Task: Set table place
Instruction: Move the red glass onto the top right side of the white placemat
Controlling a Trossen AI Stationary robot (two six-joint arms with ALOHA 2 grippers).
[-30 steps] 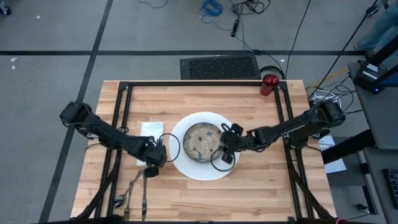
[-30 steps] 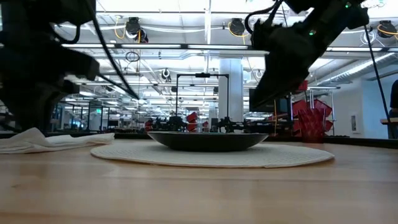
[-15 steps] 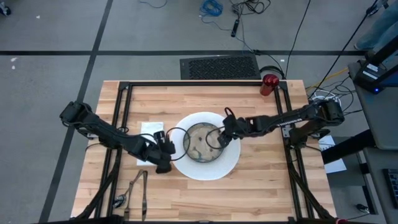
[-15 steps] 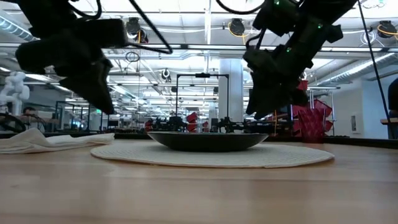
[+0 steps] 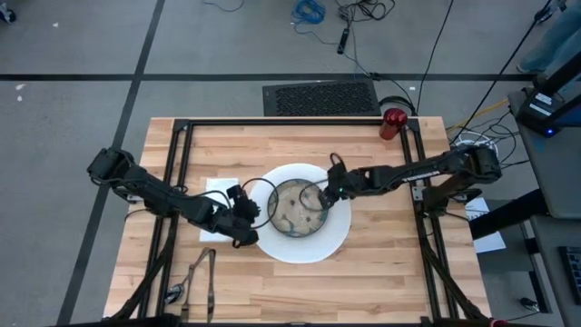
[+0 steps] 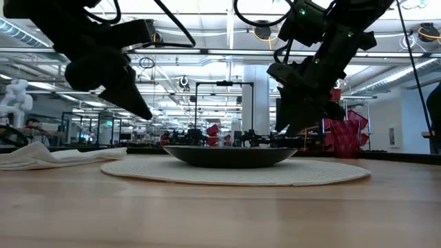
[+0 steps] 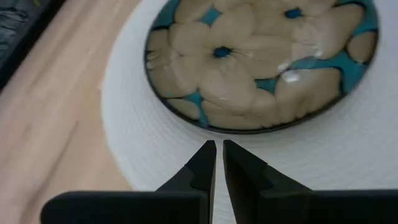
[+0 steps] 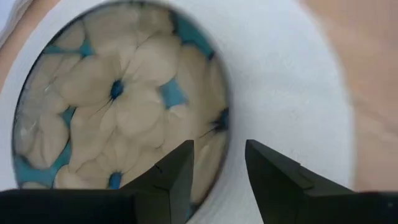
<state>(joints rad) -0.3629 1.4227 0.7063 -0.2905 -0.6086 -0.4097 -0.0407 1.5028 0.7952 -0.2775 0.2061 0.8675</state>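
While both arms reach in over the middle of the table (image 5: 381,263), the place setting is only partly assembled: the white placemat (image 5: 332,238) lies at the table's centre with the patterned beige-blue bowl (image 5: 292,207) resting on it. The left end effector (image 5: 247,218) hangs above the placemat's left edge, just beside the bowl, its fingers (image 7: 205,163) clenched together with nothing between them. The right end effector (image 5: 325,193) hovers over the bowl's right edge, its fingers (image 8: 177,169) parted and released, holding nothing; its wrist view places one finger above the bowl's inside and the other above the placemat's edge. The white napkin (image 5: 218,189) lies flat on the table left of the placemat, partly under the left arm. The dark cutlery (image 5: 198,272) lies near the table's front-left edge, well apart from the placemat. The red cup (image 5: 393,121) stands upright at the far right corner.
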